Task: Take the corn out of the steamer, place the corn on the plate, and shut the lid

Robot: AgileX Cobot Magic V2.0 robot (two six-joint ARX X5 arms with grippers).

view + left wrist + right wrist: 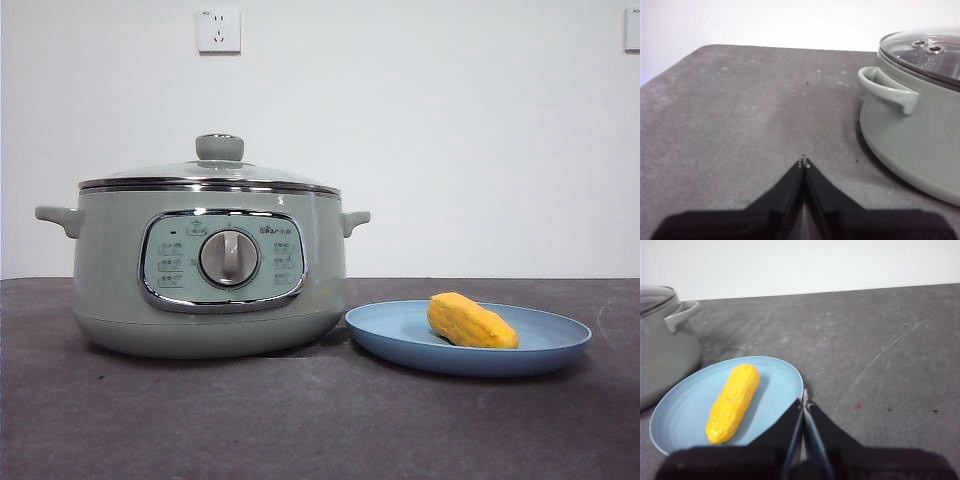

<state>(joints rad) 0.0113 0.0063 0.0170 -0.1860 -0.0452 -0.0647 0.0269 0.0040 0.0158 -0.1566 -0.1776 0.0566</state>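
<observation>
Steamer: your steamer (210, 270) stands on the desk (300, 420) left of centre in the front view, its control panel facing the camera and a side handle out at each flank.
Lid: the lid (212, 172) sits closed on the steamer's chrome rim, knob upright on top.
Plate: the plate (400, 335) lies flat on the desk just beside the steamer's right flank; from the front you cannot tell whether its near edge touches the steamer's base.
Corn: the corn (470, 321) lies on its side on the plate, towards the centre, clear of the plate's rim all round in the right wrist view.
Left pincer: your left pincer (804, 163) has its jaws pressed together on nothing, over bare desk beside the steamer's handle (887, 90) and well apart from it.
Right pincer: your right pincer (804, 401) is likewise closed and empty, its tips near the plate's rim on the side away from the steamer, apart from the corn.
Open room: you have bare desk in front of both things, to the right of the plate, and out to the desk's rounded far corner in the left wrist view.
Wall: a white wall (450, 120) with a socket (219, 30) stands behind the desk's back edge.
</observation>
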